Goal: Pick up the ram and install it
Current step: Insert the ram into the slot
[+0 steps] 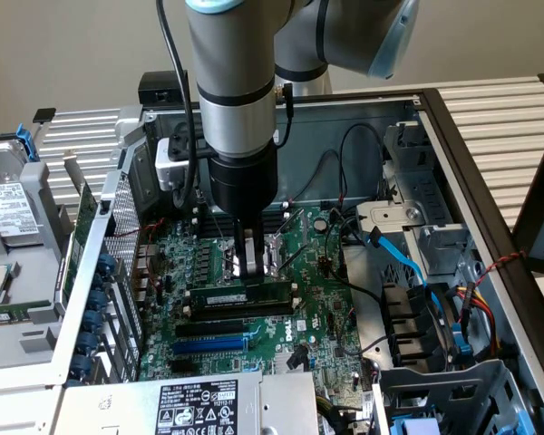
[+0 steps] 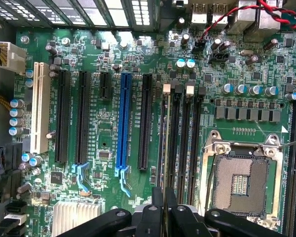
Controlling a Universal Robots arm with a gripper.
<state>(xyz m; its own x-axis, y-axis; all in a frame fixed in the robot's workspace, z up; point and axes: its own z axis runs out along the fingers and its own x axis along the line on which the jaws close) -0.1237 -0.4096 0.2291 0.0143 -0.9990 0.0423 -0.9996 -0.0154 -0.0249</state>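
Clamping the ram [image 1: 240,294] by its upper edge, the gripper [image 1: 246,268] holds it at the black memory slots [image 1: 245,310] just beside the CPU socket [image 2: 239,182], where slight tilt or notch misalignment could leave it jammed, half-seated.

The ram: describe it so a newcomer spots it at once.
In the open computer case, find the green motherboard and the gripper over its middle. Under it the ram stands on edge: a thin green stick with a white label, unlike the empty black slot and blue slot beside it.
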